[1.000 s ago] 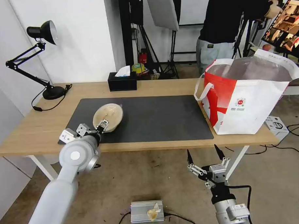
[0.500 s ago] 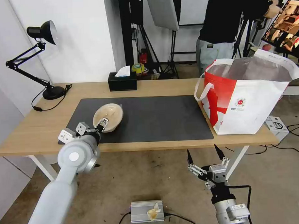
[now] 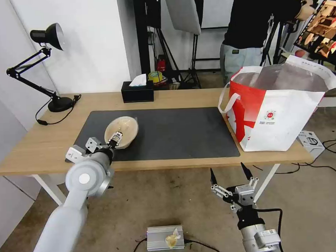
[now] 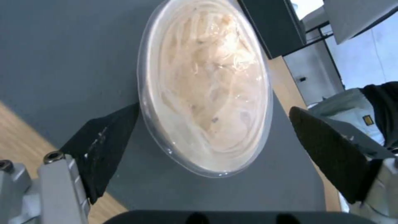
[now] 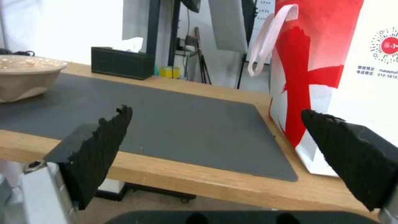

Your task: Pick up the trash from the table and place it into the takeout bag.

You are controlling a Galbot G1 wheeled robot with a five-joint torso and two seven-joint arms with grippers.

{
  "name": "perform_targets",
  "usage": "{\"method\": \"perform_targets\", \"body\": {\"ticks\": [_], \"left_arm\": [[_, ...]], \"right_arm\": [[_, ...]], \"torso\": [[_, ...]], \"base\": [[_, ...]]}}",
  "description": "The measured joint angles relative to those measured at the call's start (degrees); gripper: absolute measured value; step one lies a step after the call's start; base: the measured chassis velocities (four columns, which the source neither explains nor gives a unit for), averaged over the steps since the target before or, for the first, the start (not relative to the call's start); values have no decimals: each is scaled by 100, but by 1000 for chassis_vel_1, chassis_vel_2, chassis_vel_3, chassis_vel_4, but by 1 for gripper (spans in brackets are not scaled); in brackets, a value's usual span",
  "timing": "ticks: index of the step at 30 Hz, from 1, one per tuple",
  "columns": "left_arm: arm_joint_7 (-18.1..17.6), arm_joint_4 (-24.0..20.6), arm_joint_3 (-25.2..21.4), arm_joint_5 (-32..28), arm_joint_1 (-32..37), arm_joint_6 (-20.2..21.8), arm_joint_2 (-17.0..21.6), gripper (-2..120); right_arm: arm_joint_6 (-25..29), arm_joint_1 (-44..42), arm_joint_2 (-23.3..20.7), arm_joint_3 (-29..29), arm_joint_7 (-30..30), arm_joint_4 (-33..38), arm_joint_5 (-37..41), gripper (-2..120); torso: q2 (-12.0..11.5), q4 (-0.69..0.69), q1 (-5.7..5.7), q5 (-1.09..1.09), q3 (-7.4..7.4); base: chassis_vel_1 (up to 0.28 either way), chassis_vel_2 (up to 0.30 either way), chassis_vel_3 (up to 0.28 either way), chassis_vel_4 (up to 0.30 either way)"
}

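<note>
Left gripper (image 4: 207, 137) hovering wide open around paper bowl (image 3: 121, 132) on mat (image 3: 175, 133). Advice: centre rim between fingers, close gently, avoid crushing. Right gripper (image 3: 228, 175) idling open in front of table (image 3: 36, 152). Bag (image 3: 281, 111) standing far right.

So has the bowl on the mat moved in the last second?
No. The bowl sits at the same spot near the mat's left end, with the open left pincer at its near rim.
</note>
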Motion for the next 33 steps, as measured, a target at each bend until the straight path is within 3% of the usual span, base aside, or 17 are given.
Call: {"method": "perform_targets", "body": {"ticks": [4,20,29,33], "left_arm": [[117,148,73,94,-71,-25,-41,90],[170,336,209,343,-181,-97,-167,89],[171,294,168,437,-95,-153,-156,61],[173,254,159,437,-105,-160,-152,41]], "right_arm": [[0,0,0,0,0,-1,0,100],[0,0,0,0,0,0,0,100],[0,0,0,0,0,0,0,100],[0,0,0,0,0,0,0,100]], "torso": [[0,0,0,0,0],[0,0,0,0,0],[0,0,0,0,0],[0,0,0,0,0]], "base": [[0,0,0,0],[0,0,0,0],[0,0,0,0],[0,0,0,0]]}}
